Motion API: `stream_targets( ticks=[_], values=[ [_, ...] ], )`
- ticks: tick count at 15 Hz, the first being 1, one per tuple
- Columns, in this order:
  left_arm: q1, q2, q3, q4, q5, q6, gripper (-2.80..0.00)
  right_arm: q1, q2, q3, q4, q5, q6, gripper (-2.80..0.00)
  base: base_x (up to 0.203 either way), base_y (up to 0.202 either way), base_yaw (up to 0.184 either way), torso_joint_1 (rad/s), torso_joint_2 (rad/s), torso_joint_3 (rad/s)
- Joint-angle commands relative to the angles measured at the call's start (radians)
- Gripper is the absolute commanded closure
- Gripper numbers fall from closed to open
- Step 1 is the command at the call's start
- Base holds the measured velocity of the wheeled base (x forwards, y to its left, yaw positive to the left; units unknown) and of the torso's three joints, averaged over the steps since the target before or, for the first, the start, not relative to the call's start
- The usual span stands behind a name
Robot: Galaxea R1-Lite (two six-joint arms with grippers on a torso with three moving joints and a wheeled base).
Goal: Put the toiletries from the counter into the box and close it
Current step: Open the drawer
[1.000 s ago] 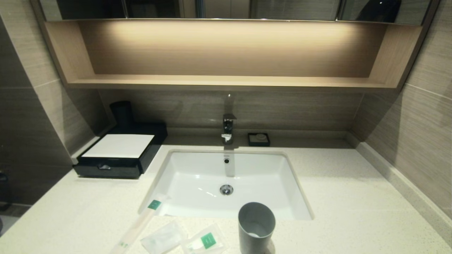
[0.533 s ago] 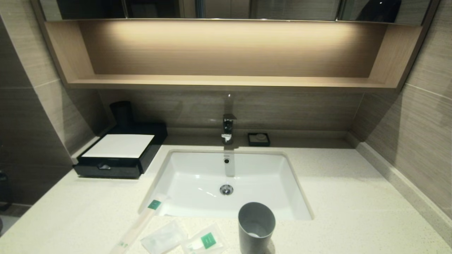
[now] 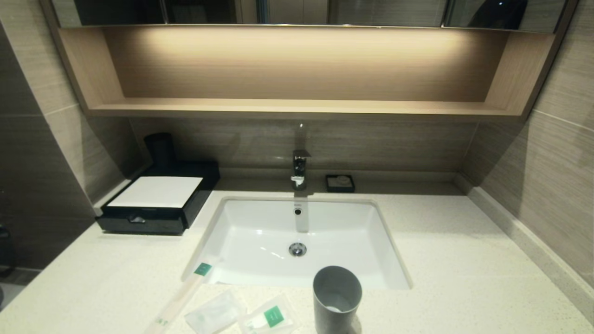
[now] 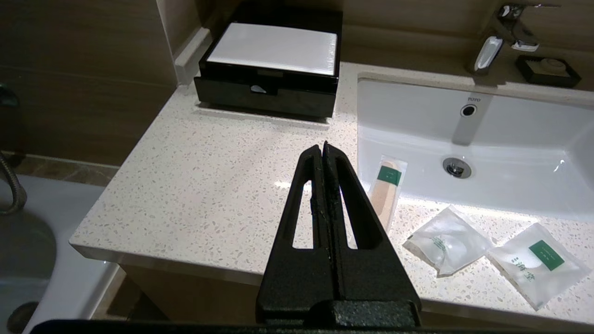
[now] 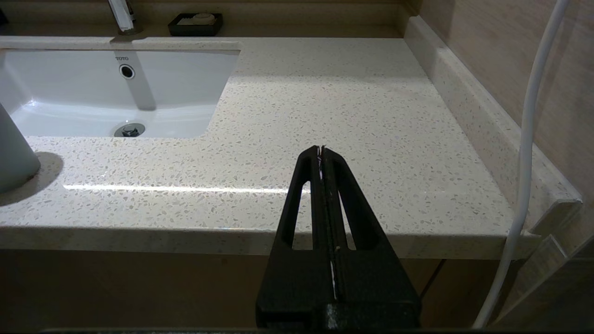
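The left gripper [image 4: 323,150] is pressed shut, empty. The stick [image 4: 386,190] overhangs the basin [image 4: 510,139]; sachets [image 4: 448,243] lie beside it. A careless nudge could tip the stick in.

grey tumbler [image 3: 337,299] upright | faucet [image 3: 300,169] | soap dish [image 3: 340,183] by backsplash

The left gripper [image 4: 323,147] fills the lower centre of its wrist view, black fingers pressed together, holding nothing. The right gripper [image 5: 321,150] sits likewise at lower centre, apparently fully closed. Neither arm appears in the head view.
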Motion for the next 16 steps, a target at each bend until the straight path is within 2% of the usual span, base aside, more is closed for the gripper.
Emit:
stream_targets(
  ticks=[1, 9, 14, 16],
  values=[
    [0.003, 0.186, -0.037, -0.006, 0.005, -0.015, 0.0, 0.0, 0.0, 0.002, 0.0, 0.0, 0.0, 0.0, 0.0, 0.0, 0.0, 0.0, 0.0, 0.0],
    [0.024, 0.594, -0.167, -0.009, 0.106, -0.075, 0.0, 0.0, 0.0, 0.0, 0.0, 0.0, 0.0, 0.0, 0.0, 0.0, 0.0, 0.0, 0.0, 0.0],
    [0.12, 0.801, -0.248, -0.012, 0.124, -0.073, 0.0, 0.0, 0.0, 0.0, 0.0, 0.0, 0.0, 0.0, 0.0, 0.0, 0.0, 0.0, 0.0, 0.0],
    [0.127, 0.859, -0.253, -0.096, 0.122, -0.07, 0.0, 0.0, 0.0, 0.001, 0.0, 0.0, 0.0, 0.0, 0.0, 0.0, 0.0, 0.0, 0.0, 0.0]
  ],
)
